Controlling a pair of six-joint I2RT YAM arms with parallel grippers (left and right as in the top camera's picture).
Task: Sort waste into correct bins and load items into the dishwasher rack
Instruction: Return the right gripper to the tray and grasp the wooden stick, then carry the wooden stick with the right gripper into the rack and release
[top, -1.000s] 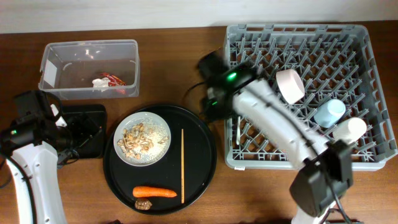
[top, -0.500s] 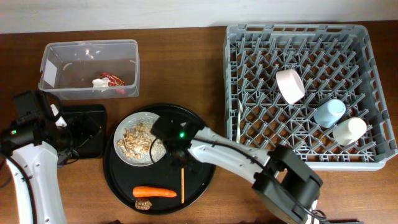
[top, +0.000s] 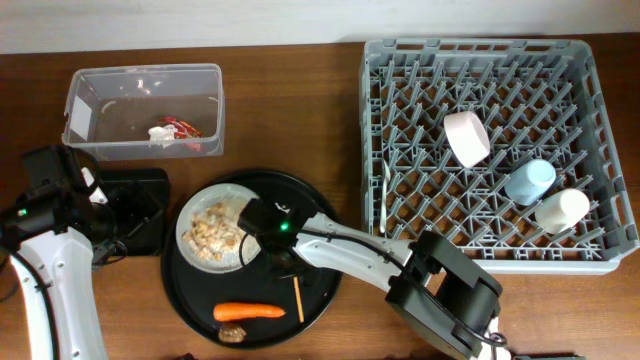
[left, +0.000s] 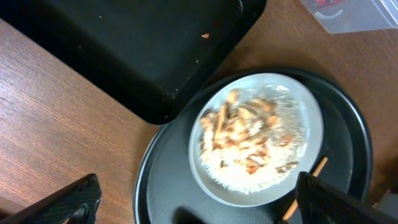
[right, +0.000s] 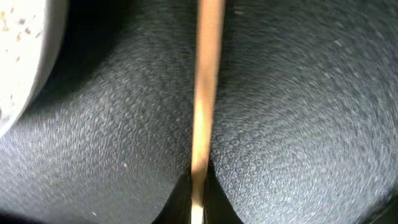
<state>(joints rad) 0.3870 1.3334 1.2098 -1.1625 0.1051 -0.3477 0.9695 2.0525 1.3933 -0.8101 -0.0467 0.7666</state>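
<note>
- The thin wooden stick (right: 208, 74) lies on the round black tray (top: 185, 290), in the lower centre of the overhead frame. It is just right of the white plate (top: 184, 228) of crumbs and just right of the carrot (top: 248, 311).
- In the right wrist view, the right fingers (right: 177, 202) sit close on either side of the stick at the bottom centre. They appear to be pinching it near its middle, though the contact itself is dark and hard to read.
- The left fingers (left: 68, 202) are spread wide and hold nothing. They hang to the left of the plate, with the shallow black bin (left: 124, 50) in the upper left of that view.
- The stick is likely light, stiff and smooth. It is so narrow that it could roll or pivot in a pinch.
- A hold near its middle would probably keep it from swinging.
- The grey rack (top: 590, 60) fills the upper right of the overhead frame. Its lattice floor looks open enough for something this slim to slip through, so it would best go in lying across the bars or leaning among the pegs.
</note>
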